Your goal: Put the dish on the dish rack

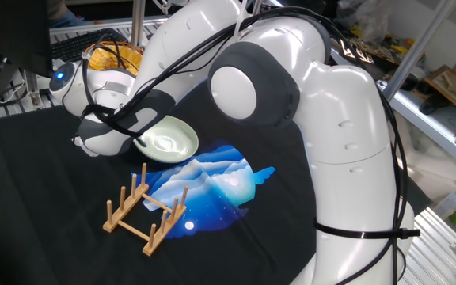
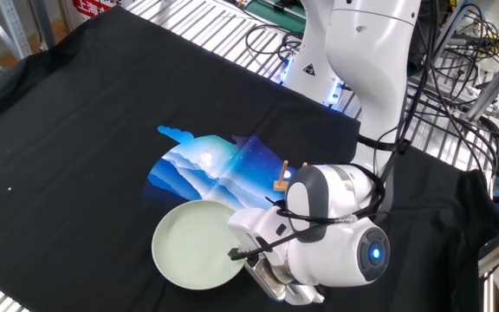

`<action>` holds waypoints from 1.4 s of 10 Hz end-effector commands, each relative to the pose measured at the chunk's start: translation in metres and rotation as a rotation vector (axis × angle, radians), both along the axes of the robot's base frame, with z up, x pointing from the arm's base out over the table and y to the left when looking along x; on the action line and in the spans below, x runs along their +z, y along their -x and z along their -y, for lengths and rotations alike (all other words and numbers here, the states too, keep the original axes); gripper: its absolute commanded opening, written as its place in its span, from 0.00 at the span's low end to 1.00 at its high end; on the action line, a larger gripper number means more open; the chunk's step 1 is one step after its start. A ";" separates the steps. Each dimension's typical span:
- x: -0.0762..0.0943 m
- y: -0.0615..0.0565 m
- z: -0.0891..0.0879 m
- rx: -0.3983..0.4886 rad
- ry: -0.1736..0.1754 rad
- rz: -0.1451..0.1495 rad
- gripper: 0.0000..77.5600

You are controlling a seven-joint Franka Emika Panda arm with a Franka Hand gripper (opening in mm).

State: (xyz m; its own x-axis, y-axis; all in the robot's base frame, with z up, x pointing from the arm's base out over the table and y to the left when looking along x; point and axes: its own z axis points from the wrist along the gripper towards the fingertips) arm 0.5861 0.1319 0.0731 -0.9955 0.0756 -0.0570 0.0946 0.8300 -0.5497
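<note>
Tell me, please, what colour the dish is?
Plain pale green, the dish shows best in the other fixed view.

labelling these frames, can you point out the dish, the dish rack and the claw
dish (image 2: 193, 251): the other fixed view, inner floor.
dish rack (image 1: 145, 210): one fixed view, centre crossbar.
claw (image 2: 235, 255): the other fixed view, fingertips at the dish rim.

The round, shallow, pale-green plate (image 2: 193, 256) with a raised rim sat tilted above the black-clothed table. The small light-wood pegged dish rack (image 1: 144, 210) stood upright nearby, apart from the plate.
</note>
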 end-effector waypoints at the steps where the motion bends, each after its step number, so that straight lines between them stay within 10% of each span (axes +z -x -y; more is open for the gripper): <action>1: -0.001 0.001 0.001 0.004 0.003 -0.001 0.01; 10: -0.001 0.001 0.001 0.004 0.003 -0.001 0.01; 11: 0.017 0.008 0.008 -0.035 -0.137 -0.040 0.01; 14: 0.018 0.009 0.007 -0.036 -0.138 -0.039 0.01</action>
State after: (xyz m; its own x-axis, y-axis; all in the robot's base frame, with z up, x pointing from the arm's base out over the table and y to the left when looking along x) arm 0.5797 0.1267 0.0816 -0.9951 0.0966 -0.0226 0.0956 0.8715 -0.4810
